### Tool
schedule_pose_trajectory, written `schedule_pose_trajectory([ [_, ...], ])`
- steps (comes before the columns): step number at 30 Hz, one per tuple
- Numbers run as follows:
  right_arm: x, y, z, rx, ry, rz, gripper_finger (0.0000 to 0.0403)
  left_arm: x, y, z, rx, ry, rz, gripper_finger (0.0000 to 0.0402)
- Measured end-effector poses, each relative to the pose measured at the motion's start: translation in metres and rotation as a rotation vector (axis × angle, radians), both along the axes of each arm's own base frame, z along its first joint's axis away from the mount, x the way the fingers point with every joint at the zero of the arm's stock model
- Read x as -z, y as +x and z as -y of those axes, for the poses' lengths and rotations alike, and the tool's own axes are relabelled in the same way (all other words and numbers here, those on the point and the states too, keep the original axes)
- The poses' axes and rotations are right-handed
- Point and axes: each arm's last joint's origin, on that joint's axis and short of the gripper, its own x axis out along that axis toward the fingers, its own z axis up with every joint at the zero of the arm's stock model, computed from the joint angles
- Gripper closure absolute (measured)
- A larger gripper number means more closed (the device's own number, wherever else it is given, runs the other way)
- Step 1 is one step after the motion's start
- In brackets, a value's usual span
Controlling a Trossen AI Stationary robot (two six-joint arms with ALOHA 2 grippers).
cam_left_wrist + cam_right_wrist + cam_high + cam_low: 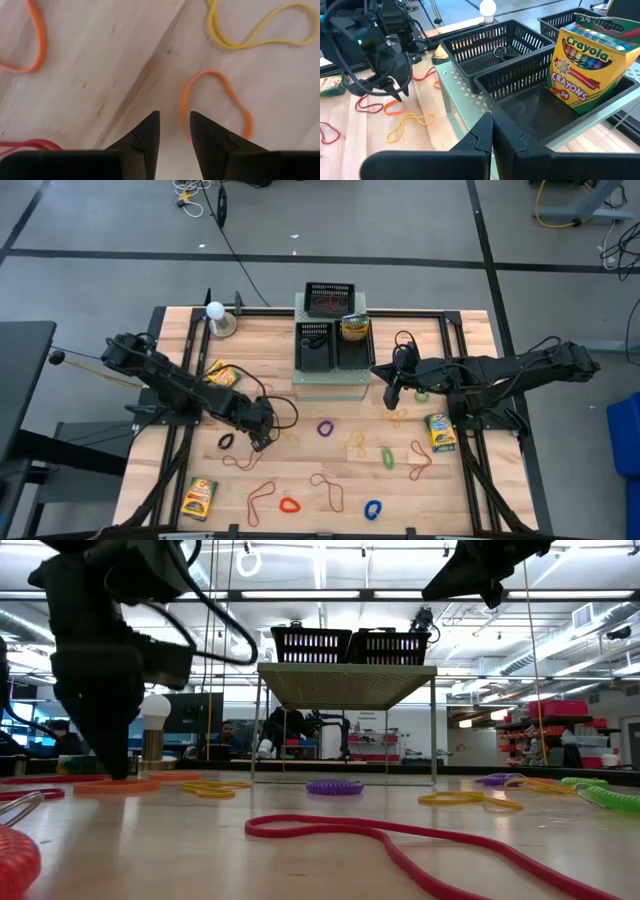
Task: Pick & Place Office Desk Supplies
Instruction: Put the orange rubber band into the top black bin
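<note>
A: The left tool (174, 131) hangs low over the wooden table (300, 420) left of its middle, its two dark fingers slightly parted and empty, with a thin orange rubber band (216, 102) lying flat just beside one tip.

B: And the right tool (492, 131)?

A: Closed on nothing, above the black mesh trays (520, 75) near the table's far edge; one tray holds a yellow-green cardboard crayon box (587, 62).

B: What might fail?

A: The band lies flush with the wood and off to one side, so the fingers could pinch air, or merely nudge it away
</note>
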Motion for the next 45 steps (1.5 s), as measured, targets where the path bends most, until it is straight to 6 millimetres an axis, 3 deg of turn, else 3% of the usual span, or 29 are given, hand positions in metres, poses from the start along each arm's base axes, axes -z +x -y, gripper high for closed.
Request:
schedule_pose_trajectory([
  [7,0.0,0.0,0.0,0.004,-0.003,0.0,0.0392,0.013,0.004,0.001,-0.022,0.043,-0.036,0.0302],
  [13,0.0,0.0,0.0,0.003,-0.005,0.0,0.0392,0.009,0.002,0.001,-0.017,0.003,-0.028,0.0385],
  [19,0.0,0.0,0.0,-0.009,-0.03,-0.011,0.0392,-0.002,-0.001,0.001,-0.064,-0.055,0.007,0.0397],
  [25,0.0,0.0,0.002,0.049,-0.025,0.004,0.0392,-0.035,-0.01,-0.001,-0.165,-0.176,0.142,0.0398],
  [35,0.0,0.0,0.002,0.079,0.02,0.027,0.0392,-0.086,-0.024,-0.019,-0.28,-0.148,0.433,0.0398],
  [45,-0.001,-0.001,0.002,0.073,-0.022,0.011,0.0392,-0.168,-0.009,-0.056,-0.377,-0.042,0.629,0.0398],
])
